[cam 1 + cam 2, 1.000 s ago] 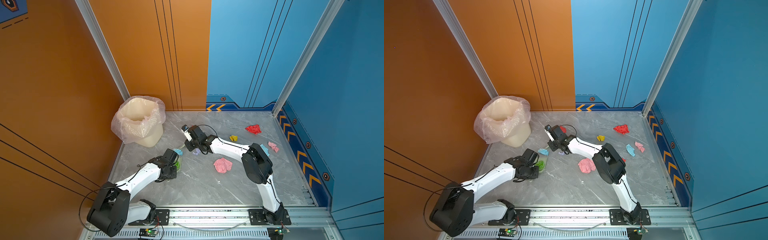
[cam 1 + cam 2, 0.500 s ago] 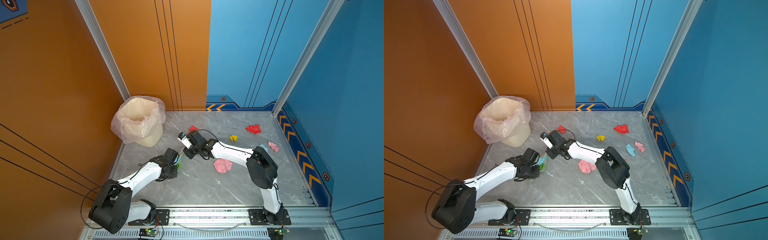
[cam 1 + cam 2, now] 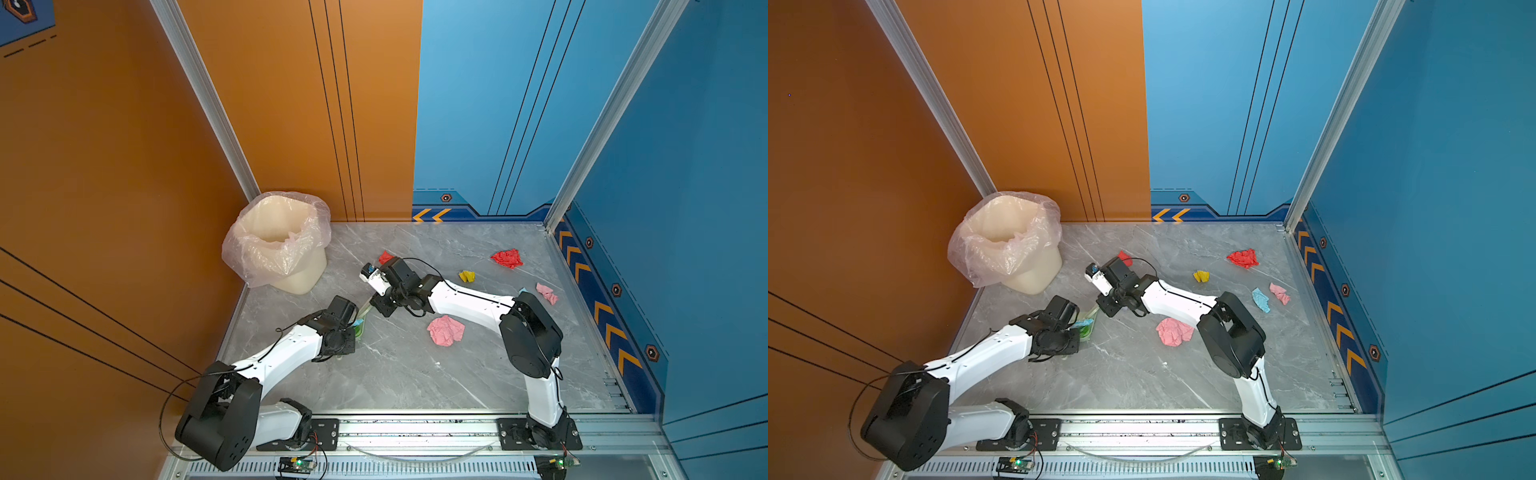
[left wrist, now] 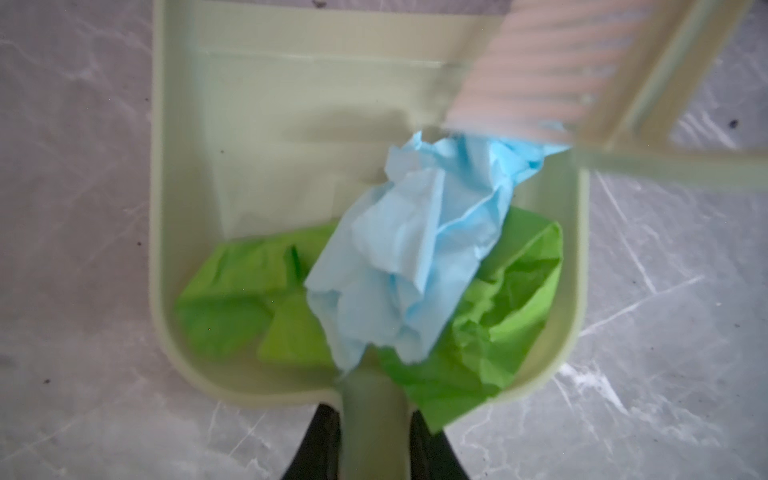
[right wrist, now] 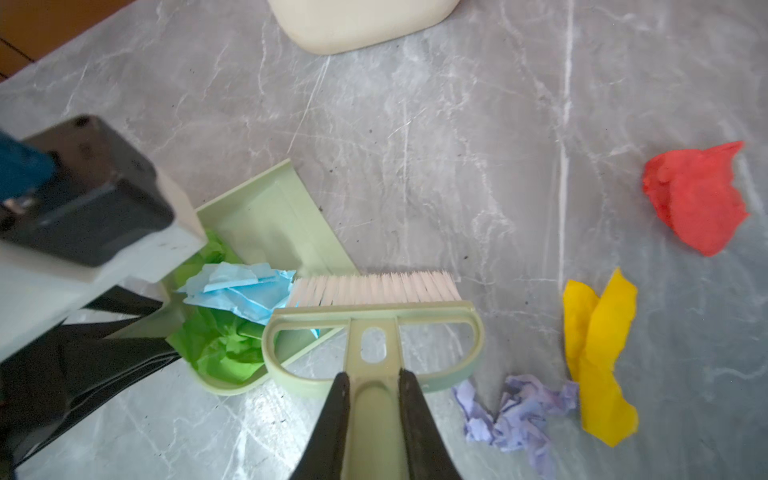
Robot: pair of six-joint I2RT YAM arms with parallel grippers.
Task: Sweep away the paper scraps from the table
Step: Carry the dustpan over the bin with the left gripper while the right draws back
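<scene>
Paper scraps (image 4: 415,257), light blue over green, sit in the dustpan (image 4: 187,124), which is mostly hidden under the arms in both top views. The left gripper (image 4: 374,415) clamps its handle. The right gripper (image 5: 376,378) squeezes the brush (image 5: 374,311), bristles against the blue paper. A lilac wad (image 5: 515,415), yellow wad (image 5: 598,357) and red wad (image 5: 698,195) lie loose on the table (image 5: 415,124).

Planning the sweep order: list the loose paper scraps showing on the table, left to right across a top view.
small red scrap → large pink wad → yellow scrap → larger red scrap → light blue scrap → small pink scrap
</scene>
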